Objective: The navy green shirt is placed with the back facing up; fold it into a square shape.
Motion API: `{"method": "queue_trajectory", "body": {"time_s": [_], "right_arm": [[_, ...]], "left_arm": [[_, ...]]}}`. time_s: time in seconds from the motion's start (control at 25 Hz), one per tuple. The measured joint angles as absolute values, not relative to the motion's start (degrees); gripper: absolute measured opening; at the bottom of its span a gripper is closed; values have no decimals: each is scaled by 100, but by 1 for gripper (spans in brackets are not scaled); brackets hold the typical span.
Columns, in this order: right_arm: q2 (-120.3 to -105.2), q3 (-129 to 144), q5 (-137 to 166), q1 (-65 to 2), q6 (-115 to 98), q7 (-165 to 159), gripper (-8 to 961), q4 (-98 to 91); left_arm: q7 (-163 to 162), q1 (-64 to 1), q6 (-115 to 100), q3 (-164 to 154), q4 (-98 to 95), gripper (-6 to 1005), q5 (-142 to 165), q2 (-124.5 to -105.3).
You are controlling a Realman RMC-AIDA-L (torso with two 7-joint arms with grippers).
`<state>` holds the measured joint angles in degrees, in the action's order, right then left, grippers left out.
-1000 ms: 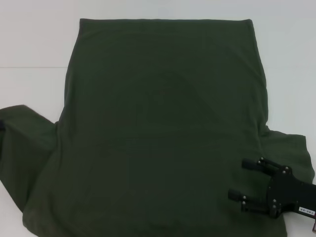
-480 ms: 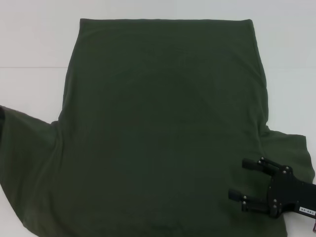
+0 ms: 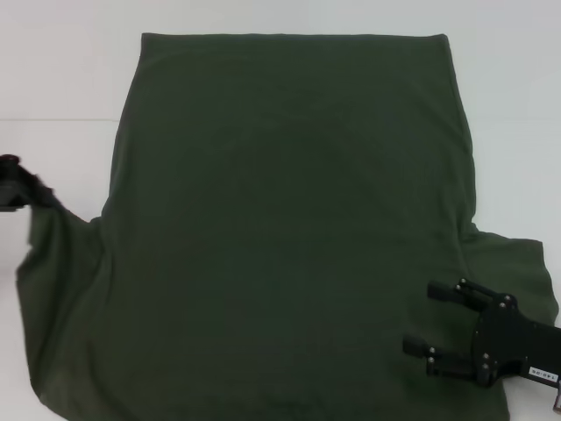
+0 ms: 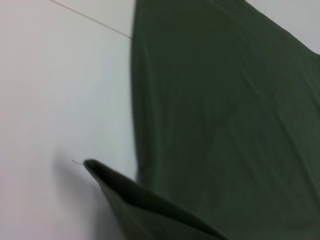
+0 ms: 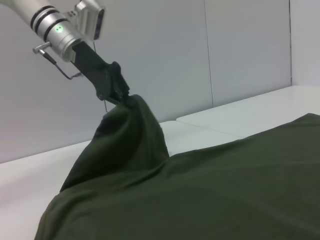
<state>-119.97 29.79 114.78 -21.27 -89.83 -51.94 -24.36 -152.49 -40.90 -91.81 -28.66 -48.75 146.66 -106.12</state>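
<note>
The navy green shirt (image 3: 289,219) lies spread flat on the white table (image 3: 61,79), covering most of the head view. My left gripper (image 3: 13,180) is at the far left edge, shut on the shirt's left sleeve (image 3: 53,263), which it holds raised off the table. In the right wrist view the left gripper (image 5: 117,95) pinches the sleeve's peak (image 5: 125,135), and the cloth hangs down in a cone. The left wrist view shows the lifted sleeve edge (image 4: 150,210) above the table. My right gripper (image 3: 422,317) hovers open over the shirt at the lower right, beside the right sleeve (image 3: 517,263).
Bare white table (image 3: 508,105) shows on both sides of the shirt and beyond its far edge. A thin seam (image 3: 53,119) runs across the tabletop. A grey wall (image 5: 200,50) stands behind the table in the right wrist view.
The left sleeve has been lifted off the table and drawn inward. The left gripper has come into the head view at the left edge. The right arm has not moved.
</note>
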Motion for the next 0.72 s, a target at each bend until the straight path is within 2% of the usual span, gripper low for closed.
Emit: {"method": "queue_trajectory", "body": {"time_s": [0.16,0.32,0.36,0.4,0.56,0.72], "right_arm": [[-11996,2980,11478,-2140,-8982,-5194,918,-2434],[-12003,2993,11478,-2150,-8986,-5194,918,-2434],[-12003,2993,11478,-2151,-8995,-5194,918,-2434],[-12004,2990,11478,-2152,-9009,-5199,918,-2434],[-12005,2981,11478,-2153,-9022,-5268,917,-2434],[-12005,2979,11478,-2153,-9048,-5279,917,-2434]], "left_arm": [[-15283,-4292,-9215,-2919,-4873,82,14667,-10868],[-15285,-4415,-9077,-2998,-4864,87,14661,-11209],[-15285,-4415,-9077,-2998,-4864,88,14661,-11209],[-15285,-4415,-8910,-2978,-4805,89,14563,-11453],[-15232,-4355,-8561,-2966,-4522,94,14480,-11696],[-14750,-4273,-8168,-2983,-4167,99,14361,-11788]]}}
